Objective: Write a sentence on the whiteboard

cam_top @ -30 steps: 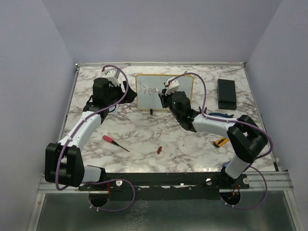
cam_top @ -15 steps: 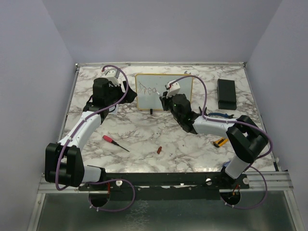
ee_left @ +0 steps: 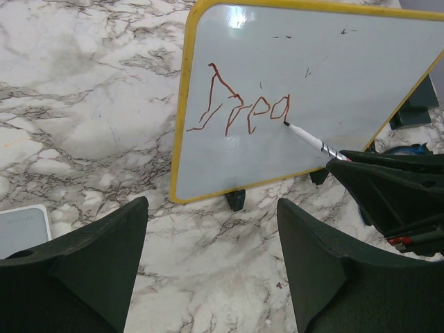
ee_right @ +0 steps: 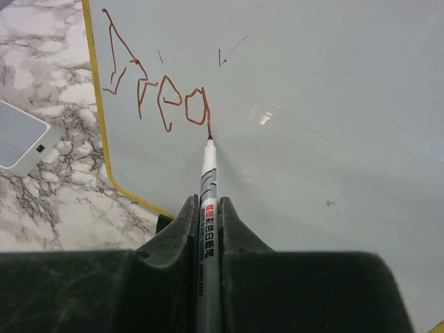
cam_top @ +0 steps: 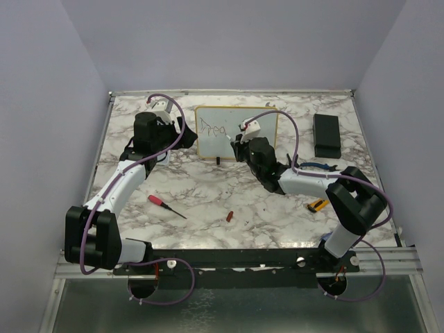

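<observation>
Standing on little black feet at the far middle of the table (cam_top: 208, 187), the whiteboard (cam_top: 208, 147) leans back a bit. The sentence (ee_right: 156, 90) on it says only "Drea" so far, in thin red-brown lines at the top left. The marker (ee_right: 208, 163) has its tip touching the board at the bottom of the "a". The right end effector (ee_right: 207, 202) is closed tight around the marker. I think the next letter is an "m", so the tip should go to the right with a soft, even push and small, tidy strokes. A hard push could slide or tip the board, since nothing is holding it. The left end effector (ee_left: 211, 205) is wide open with nothing in it, near the board's left front corner and not touching it. Lots of bare board waits to the right of the letters, and nothing blocks the marker there. A grey pad (ee_left: 24, 229) lies on the table to the left of the board. A red screwdriver (cam_top: 165, 205), a small red cap (cam_top: 229, 216) and a black box (cam_top: 327, 134) lie well apart from the writing.
</observation>
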Tool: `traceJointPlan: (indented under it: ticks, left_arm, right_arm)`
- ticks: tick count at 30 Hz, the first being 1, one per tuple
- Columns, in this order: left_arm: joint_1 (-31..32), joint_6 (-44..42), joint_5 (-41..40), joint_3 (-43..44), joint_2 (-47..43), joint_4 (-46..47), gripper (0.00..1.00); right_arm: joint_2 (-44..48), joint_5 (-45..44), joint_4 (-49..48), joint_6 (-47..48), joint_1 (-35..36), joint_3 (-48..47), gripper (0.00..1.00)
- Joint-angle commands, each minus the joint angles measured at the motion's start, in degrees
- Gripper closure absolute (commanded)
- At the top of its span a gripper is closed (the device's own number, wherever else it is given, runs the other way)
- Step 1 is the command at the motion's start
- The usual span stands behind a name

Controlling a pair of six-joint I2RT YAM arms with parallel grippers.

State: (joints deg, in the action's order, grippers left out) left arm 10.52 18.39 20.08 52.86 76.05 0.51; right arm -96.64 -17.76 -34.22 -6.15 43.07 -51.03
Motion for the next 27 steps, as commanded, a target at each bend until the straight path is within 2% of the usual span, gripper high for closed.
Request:
traceJointPlan:
  ticks: [1, 17, 23, 27]
  left_arm:
    - [0.1, -0.1, 0.9, -0.6, -1.2, 0.2, 0.24]
    - [0.1, -0.1, 0.7, -0.6, -1.4, 0.2, 0.24]
    - [0.1, -0.2, 0.6, -0.7, -1.4, 0.2, 0.24]
    - [0.1, -0.1, 0.7, -0.5, -1.3, 0.2, 0.24]
  right_arm:
    - [1.0, -2.9, 1.2, -0.4, -0.3, 1.5, 0.99]
    - [3.5, -5.9, 1.6, 1.6, -0.3, 0.8, 0.99]
    - [8.7, -0.2, 0.0, 3.1, -0.3, 2.9, 0.99]
    - [10.9, -1.1, 0.5, 2.8, -0.3, 3.3, 0.99]
